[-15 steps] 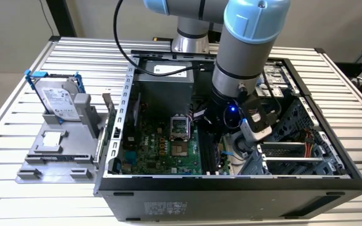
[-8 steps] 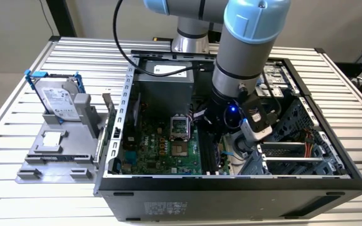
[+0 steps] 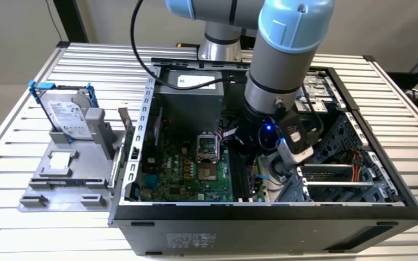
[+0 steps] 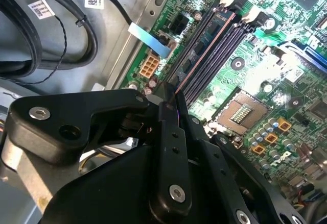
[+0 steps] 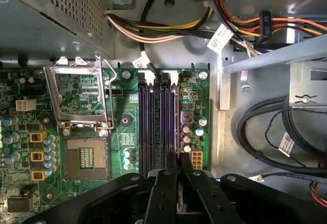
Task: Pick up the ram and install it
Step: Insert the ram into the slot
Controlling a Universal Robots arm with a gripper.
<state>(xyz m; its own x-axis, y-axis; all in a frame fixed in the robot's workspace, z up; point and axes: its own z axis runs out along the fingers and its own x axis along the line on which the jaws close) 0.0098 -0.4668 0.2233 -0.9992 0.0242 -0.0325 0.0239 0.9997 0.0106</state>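
Okay, saw the arm [image 3: 285, 60] reaching down into the open computer case [image 3: 267, 215] on the slatted tabletop [image 3: 20, 234], with the gripper [image 3: 256, 163] low over the green motherboard [image 3: 183, 174]. Found the gripper [image 4: 171, 99] pressed together on the ram [image 4: 203, 52] in the second wrist view, pinching the near end of the thin stick between black fingers [image 4: 168, 132]. Saw the ram running edge-on away from the fingertips, lying along the row of long black slots [image 4: 225, 50] at the side nearest the metal case wall. Could not tell whether seated in a slot or just above it. Saw the gripper [image 5: 179, 157] in the first wrist view closed to a narrow point over the near end of the same slots [image 5: 153, 117]. Noted the CPU socket [image 5: 84, 160] bare beside the slots, with its metal retention frame [image 5: 79, 94] flipped open. Noted bundled coloured cables [image 5: 168, 27] beyond the far end of the slots. Spotted, at the exterior view's left, a hard drive [image 3: 67, 114] in a blue bracket standing upright on a grey fixture [image 3: 63, 185], well apart from the gripper.
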